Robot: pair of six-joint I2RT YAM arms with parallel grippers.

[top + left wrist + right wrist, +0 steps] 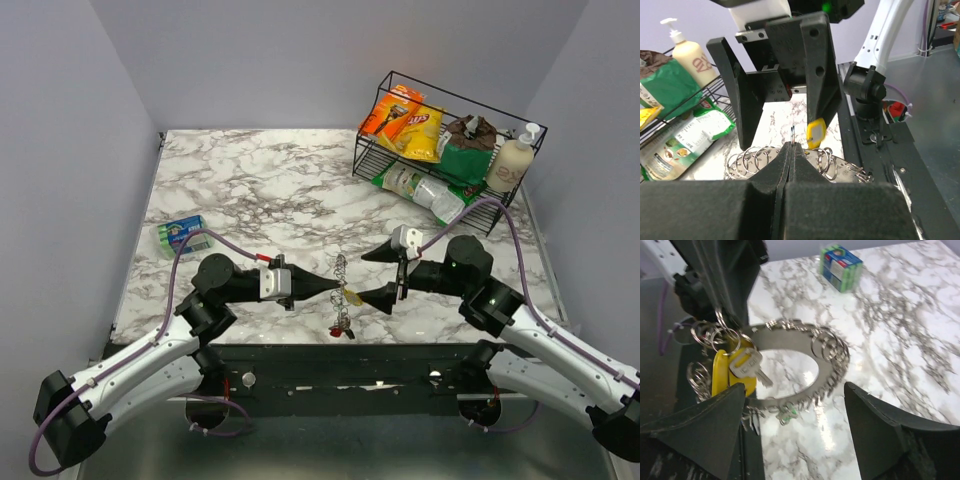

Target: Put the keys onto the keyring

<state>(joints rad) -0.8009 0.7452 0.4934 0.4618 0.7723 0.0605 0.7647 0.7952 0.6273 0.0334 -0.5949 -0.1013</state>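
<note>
keyring [341,268] held up between the arms, yellow key [352,296] beside the open right gripper [384,274]
left gripper [333,288] pinched tight on the keyring's edge; the ring stands upright, flat side roughly toward the right gripper, whose jaws are wide and empty. The yellow key dangles just beside its lower finger, so the right arm is nearer.

The keyring [341,268] sits between left fingers [318,287] and right fingers [380,297], basket [368,150] behind.

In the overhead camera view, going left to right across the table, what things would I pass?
Blue-green pack → keyring → right gripper → yellow chip bag → pump bottle.
</note>
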